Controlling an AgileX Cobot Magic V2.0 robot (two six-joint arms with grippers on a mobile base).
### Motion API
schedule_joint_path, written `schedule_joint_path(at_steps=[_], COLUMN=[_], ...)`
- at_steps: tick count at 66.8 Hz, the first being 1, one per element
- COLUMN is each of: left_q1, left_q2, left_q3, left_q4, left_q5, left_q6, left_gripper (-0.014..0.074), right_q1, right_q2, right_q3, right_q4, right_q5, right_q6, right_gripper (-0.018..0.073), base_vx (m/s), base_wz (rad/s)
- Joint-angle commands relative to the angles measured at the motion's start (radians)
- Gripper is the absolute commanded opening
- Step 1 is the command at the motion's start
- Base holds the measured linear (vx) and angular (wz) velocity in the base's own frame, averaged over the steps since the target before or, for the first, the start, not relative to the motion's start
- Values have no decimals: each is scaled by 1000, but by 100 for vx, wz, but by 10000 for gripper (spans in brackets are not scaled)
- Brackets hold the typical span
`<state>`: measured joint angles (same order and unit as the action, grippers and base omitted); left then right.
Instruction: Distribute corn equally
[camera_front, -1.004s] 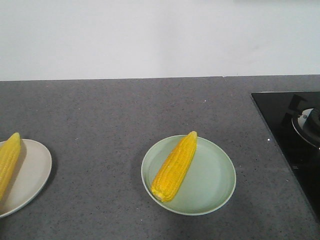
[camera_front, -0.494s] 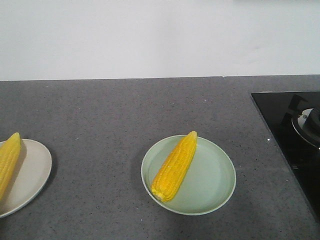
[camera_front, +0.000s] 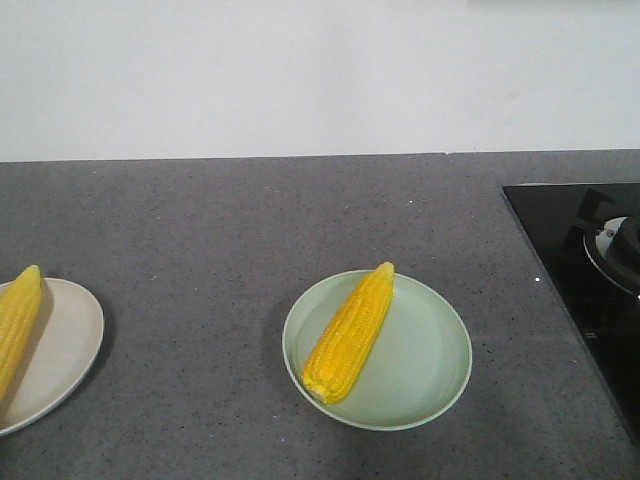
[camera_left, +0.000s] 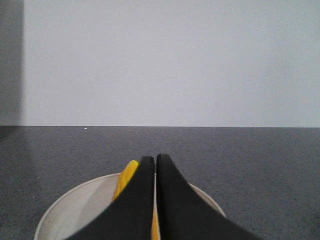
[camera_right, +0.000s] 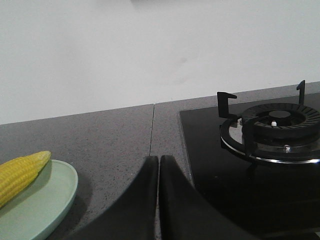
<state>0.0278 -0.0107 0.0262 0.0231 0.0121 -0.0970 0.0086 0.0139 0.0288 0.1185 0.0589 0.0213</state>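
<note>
One cob of corn (camera_front: 349, 333) lay slantwise on the green plate (camera_front: 430, 370), pale tip toward the wall and blunt end at the near left rim. A second cob (camera_front: 17, 322) lay on the cream plate (camera_front: 65, 345) at the left edge of the front view, cut off by the frame, so you could not rule out more there.

You would likely have found each cob stiff, moderately heavy and prone to roll, its kernel rows bumpy but slick. Taking it across the thick middle, jaws square to its length, looked safest; the tapered tip would probably have slipped out.

The left gripper (camera_left: 155, 161) hung over the cream plate with its jaws pressed together and nothing between them. The right gripper (camera_right: 158, 161) was likewise closed and empty above the grey counter (camera_front: 200, 220), between the green plate and the stove burner (camera_right: 277, 125).

Compared with the earlier frames, nothing had visibly moved: cobs and plates sat exactly as before.
</note>
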Motion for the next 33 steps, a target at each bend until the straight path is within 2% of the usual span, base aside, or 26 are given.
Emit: schedule_joint_path(at_steps=[1, 33], left_q1=[27, 27], left_q2=[-18, -17], left_q3=[15, 15], left_q4=[-9, -9], left_q5=[-80, -80], left_q6=[0, 0], left_gripper=[-6, -6], right_q1=[-4, -4], right_q2=[19, 19], right_q3=[7, 7], right_q4=[-3, -3], right_q5=[-68, -68], right_q6=[-5, -9], right_gripper=[-6, -6], base_vx=[0, 0], base_wz=[0, 0])
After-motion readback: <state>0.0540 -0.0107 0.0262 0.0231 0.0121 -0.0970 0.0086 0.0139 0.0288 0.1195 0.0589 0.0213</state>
